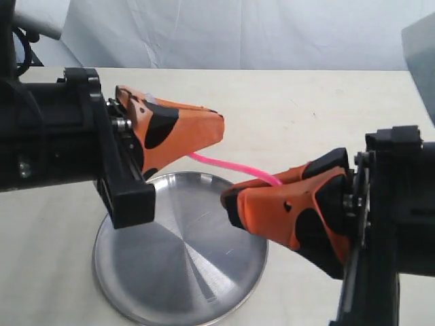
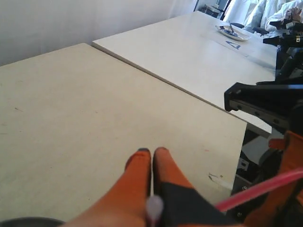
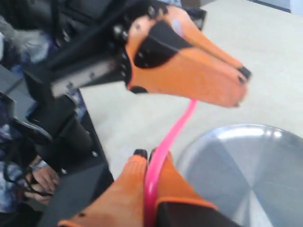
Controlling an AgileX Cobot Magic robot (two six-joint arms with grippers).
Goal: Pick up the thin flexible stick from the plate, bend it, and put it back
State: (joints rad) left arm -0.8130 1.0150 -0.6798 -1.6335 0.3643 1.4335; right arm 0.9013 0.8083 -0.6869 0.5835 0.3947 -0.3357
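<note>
The thin pink stick (image 1: 228, 165) arcs in the air above the steel plate (image 1: 180, 261), held at both ends. My left gripper (image 1: 219, 128) is shut on its left end; in the left wrist view the stick's pale end (image 2: 154, 206) shows between the closed orange fingers (image 2: 137, 172), and the rest of the stick (image 2: 265, 186) curves off toward the right arm. My right gripper (image 1: 227, 201) is shut on the other end; in the right wrist view the stick (image 3: 166, 142) rises bent from between my fingers (image 3: 130, 182) to the left gripper. The plate (image 3: 236, 170) lies below.
The plate rests on a cream table (image 1: 306, 115) near its front. A second table (image 2: 189, 52) with a small dish (image 2: 232, 32) stands beyond. A white backdrop (image 1: 238, 30) closes the back.
</note>
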